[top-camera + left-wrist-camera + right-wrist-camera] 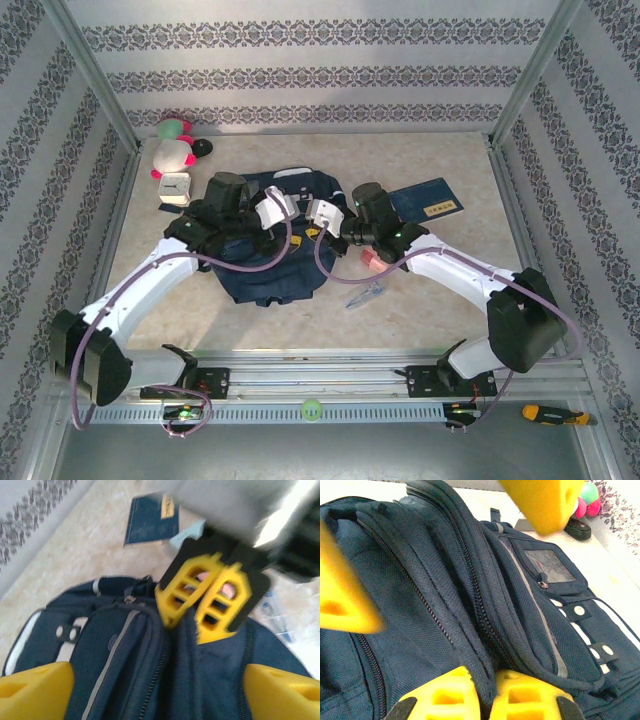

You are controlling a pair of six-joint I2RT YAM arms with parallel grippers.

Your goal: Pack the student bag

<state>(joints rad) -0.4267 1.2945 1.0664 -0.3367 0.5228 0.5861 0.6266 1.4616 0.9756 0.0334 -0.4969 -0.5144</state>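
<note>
Navy woven student bag [420, 605] pinched by right end effector [486, 680]; left end effector [159, 685] open.

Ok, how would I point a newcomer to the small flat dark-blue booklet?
Find the large navy-blue fabric backpack in the middle of the beige table. Just past its far right corner, toward the right wall, lies the small flat dark-blue booklet. Unlike the bulky bag, it is a thin rectangle with a yellowish label on its cover.
</note>
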